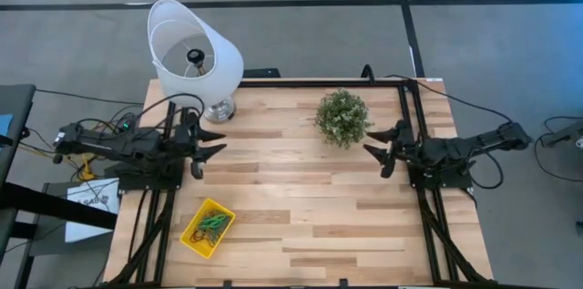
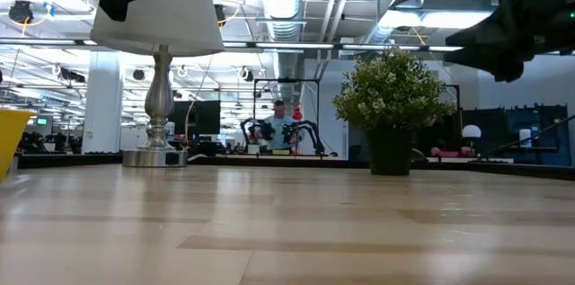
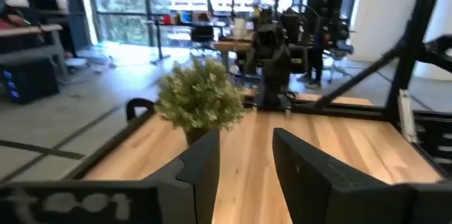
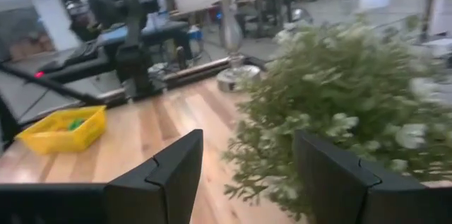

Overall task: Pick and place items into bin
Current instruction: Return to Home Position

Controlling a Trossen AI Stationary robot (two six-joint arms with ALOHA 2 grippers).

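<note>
The yellow bin [image 1: 208, 227] sits near the table's near-left corner and holds a heap of small loops [image 1: 212, 222], mostly green with some red; the right wrist view also shows the bin [image 4: 62, 129]. No loose loops show on the table. My left gripper [image 1: 215, 141] hovers open above the table's left side, beside the lamp, fingers pointing toward the right. My right gripper [image 1: 378, 149] hovers open at the table's right side, next to the potted plant, fingers pointing left. Both hold nothing.
A white-shaded lamp [image 1: 193, 52] stands on its metal base at the far-left corner. A small potted plant [image 1: 342, 117] stands far of centre, close to my right gripper. Bare wood lies between the arms. People stand in the room behind.
</note>
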